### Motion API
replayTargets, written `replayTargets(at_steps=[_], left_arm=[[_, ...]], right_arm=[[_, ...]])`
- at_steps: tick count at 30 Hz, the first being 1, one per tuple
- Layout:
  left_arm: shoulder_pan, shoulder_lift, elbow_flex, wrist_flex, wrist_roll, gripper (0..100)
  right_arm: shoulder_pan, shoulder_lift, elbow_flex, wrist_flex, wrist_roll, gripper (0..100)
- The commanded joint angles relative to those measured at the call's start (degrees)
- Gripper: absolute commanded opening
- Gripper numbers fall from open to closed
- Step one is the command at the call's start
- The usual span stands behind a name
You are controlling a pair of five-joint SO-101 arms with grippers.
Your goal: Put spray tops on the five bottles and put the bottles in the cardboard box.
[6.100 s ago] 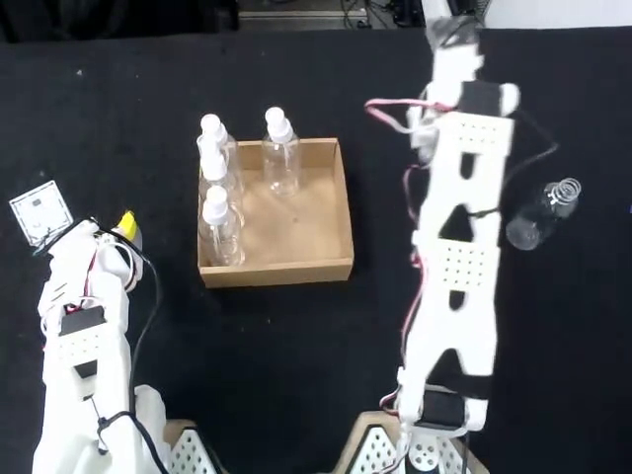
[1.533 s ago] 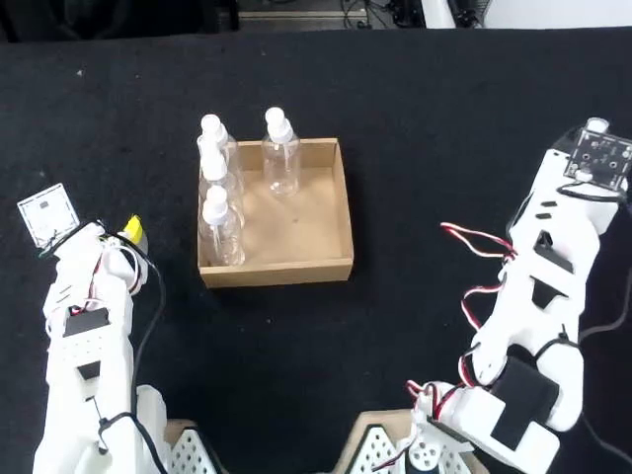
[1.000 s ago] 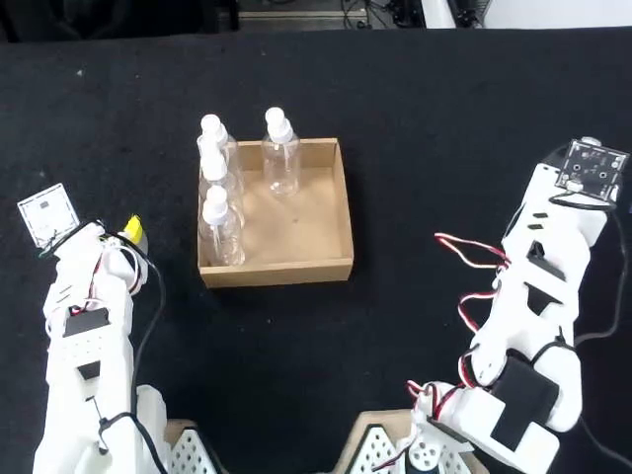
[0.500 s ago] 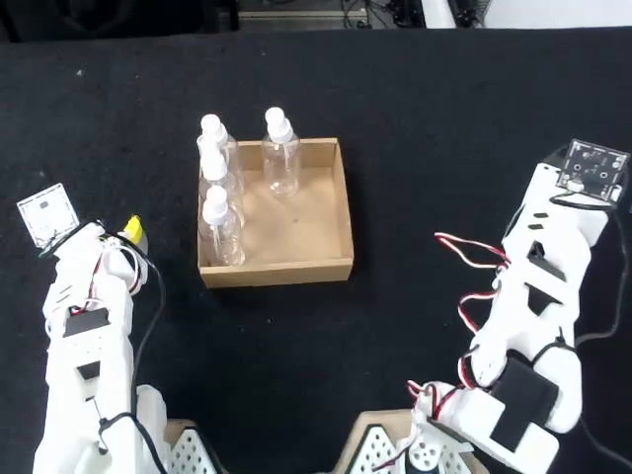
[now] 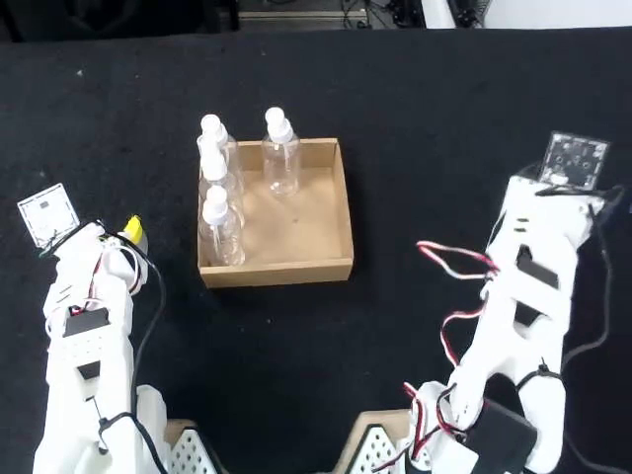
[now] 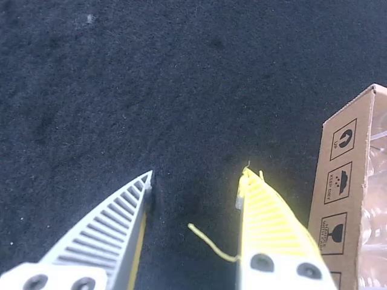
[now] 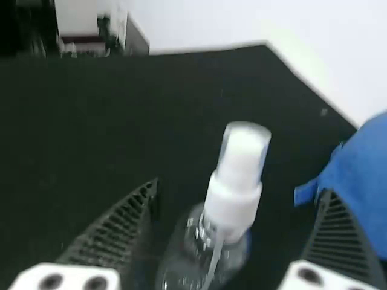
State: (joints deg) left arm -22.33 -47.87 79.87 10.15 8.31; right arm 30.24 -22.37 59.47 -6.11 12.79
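Note:
In the right wrist view a clear bottle [image 7: 208, 257] with a white spray top [image 7: 242, 160] stands between the wide-apart fingers of my right gripper [image 7: 239, 188], which is open; neither finger visibly presses on it. In the high view the right arm's wrist [image 5: 571, 161] covers that bottle. The cardboard box [image 5: 275, 270] sits left of centre, holding several capped bottles: a row [image 5: 221, 225] along its left wall and one [image 5: 281, 150] at the back. My left gripper [image 6: 198, 175] is open over bare black cloth beside the box's outer wall [image 6: 346, 187].
The left arm [image 5: 84, 326] rests at the table's left front with its gripper [image 5: 126, 231] just left of the box. Something blue [image 7: 357, 163] lies past the table's right edge. Black cloth stretches between the box and the right arm.
Over six seconds the right arm swung from the far middle to the table's right, over the bottle that lay there. In the last half second its wrist shifted slightly left. The left arm stayed still.

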Motion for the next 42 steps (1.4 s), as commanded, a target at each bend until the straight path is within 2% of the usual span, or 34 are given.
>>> replayTargets(at_steps=[1, 8, 17, 27, 31, 42], left_arm=[[0.4, -0.53, -1.01, -1.14, -0.35, 20], [0.4, -0.53, -1.01, -1.14, -0.35, 20], [0.4, -0.53, -0.92, -1.14, -0.35, 20], [0.48, -0.53, -0.92, -1.14, -0.35, 20], [0.48, -0.53, -0.92, -1.14, -0.35, 20], [0.48, -0.53, -0.92, -1.14, -0.35, 20]], right_arm=[[0.0, -0.57, 2.51, -8.26, -0.09, 35.7], [0.53, 4.79, 9.8, -25.41, -0.09, 35.7], [1.85, 16.4, 9.98, -36.48, -11.25, 35.7], [2.99, 26.59, 9.89, -48.79, -12.13, 35.7], [2.55, 28.53, 9.71, -52.04, -12.13, 35.7], [2.02, 31.87, 4.18, -49.05, -12.13, 35.7]])
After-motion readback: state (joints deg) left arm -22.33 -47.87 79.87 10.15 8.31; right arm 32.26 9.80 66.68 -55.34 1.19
